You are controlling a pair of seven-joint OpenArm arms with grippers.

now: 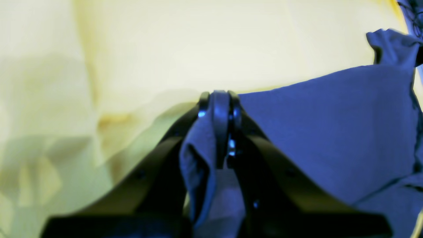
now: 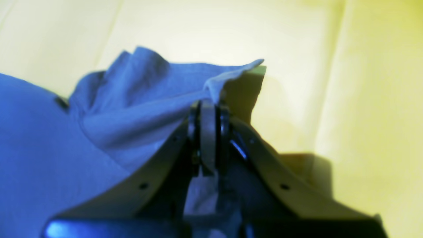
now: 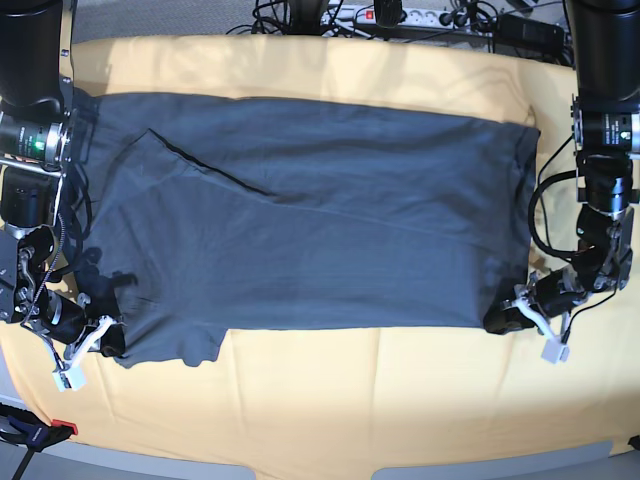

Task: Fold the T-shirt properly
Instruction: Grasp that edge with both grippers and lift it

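**A:** Start at the fingers. What are they doing?

**B:** Both pairs are clamped on cloth. The left gripper (image 1: 219, 109) pinches a fold of the T-shirt (image 3: 320, 220), with fabric bunched between the jaws and hanging below them. The right gripper (image 2: 209, 114) bites the sleeve (image 2: 148, 86) near its edge — a corner of cloth sticks up past the tips.

**A:** And the shirt itself?

**B:** It lies spread flat on the yellow tablecloth (image 3: 330, 400), long axis running side to side across the table. Each gripper sits at a near corner, one at either end of the near edge, well apart from each other.

**A:** So which way does the cloth lie from the fingers?

**B:** Away from them — nearly the whole body stretches toward the far edge of the table. Neither arm is nearer; they hold matching ends. I judge the next move lays that near edge back down and lets it go, both arms working together so the shirt stays flat.
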